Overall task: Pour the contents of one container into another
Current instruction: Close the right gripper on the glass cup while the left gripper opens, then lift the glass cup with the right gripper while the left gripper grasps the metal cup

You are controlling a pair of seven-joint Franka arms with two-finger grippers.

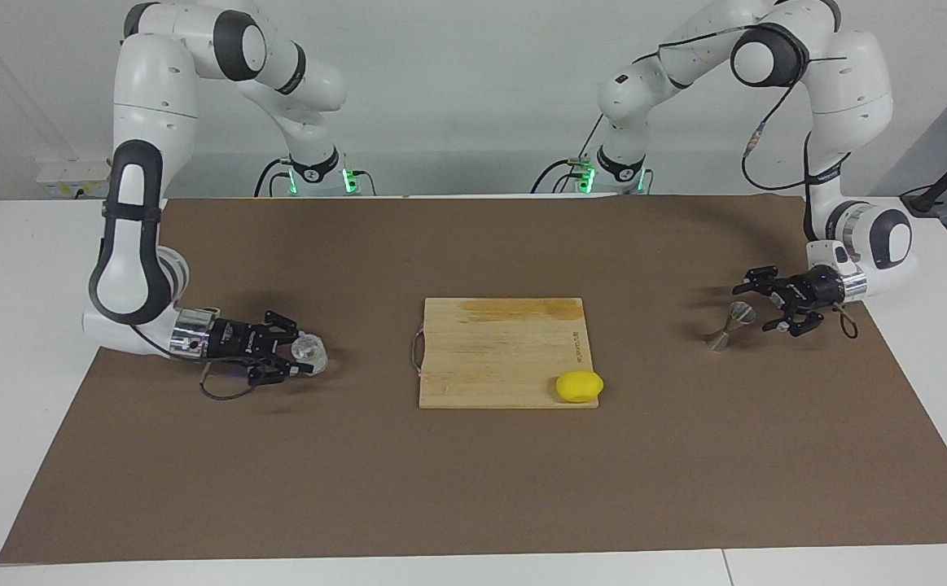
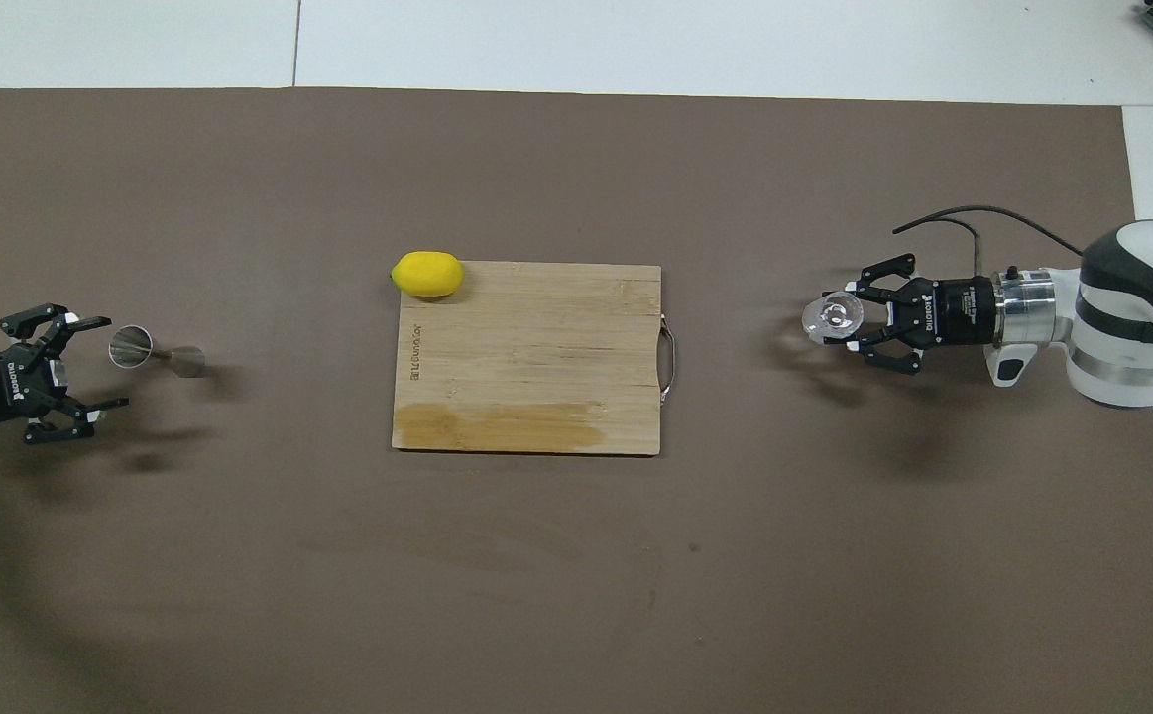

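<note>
Currently the right pincer (image 1: 300,356) lies low and level over the brown mat (image 1: 473,488) toward the right arm's end of the worktop (image 1: 1,268), its fingers closed around the small clear cylindrical glass cup (image 1: 309,351), which appears in the overhead view between the black fingertips (image 2: 832,317); whether the cup rests on the mat or is lifted just clear of it cannot be told. Toward the left arm's end, the small silver-grey hourglass-shaped metal jigger (image 1: 729,324) stands on the mat, apparently upright, with its open upper cone showing as a bright ring in the overhead view (image 2: 130,347). The left pincer (image 1: 766,305) hangs low just beside the jigger, fingers spread wide and holding nothing, with 1 finger close to the jigger's upper rim and the other well apart from it; the overhead view shows the same wide gap (image 2: 85,377). Between the 2 arms, a rectangular pale wooden cutting board (image 1: 501,350) lies flat at the middle of the mat, its thin metal handle toward the right arm's end, and a yellow oval lemon (image 1: 578,386) sits at the board's corner farthest from the robots, toward the left arm's end.
</note>
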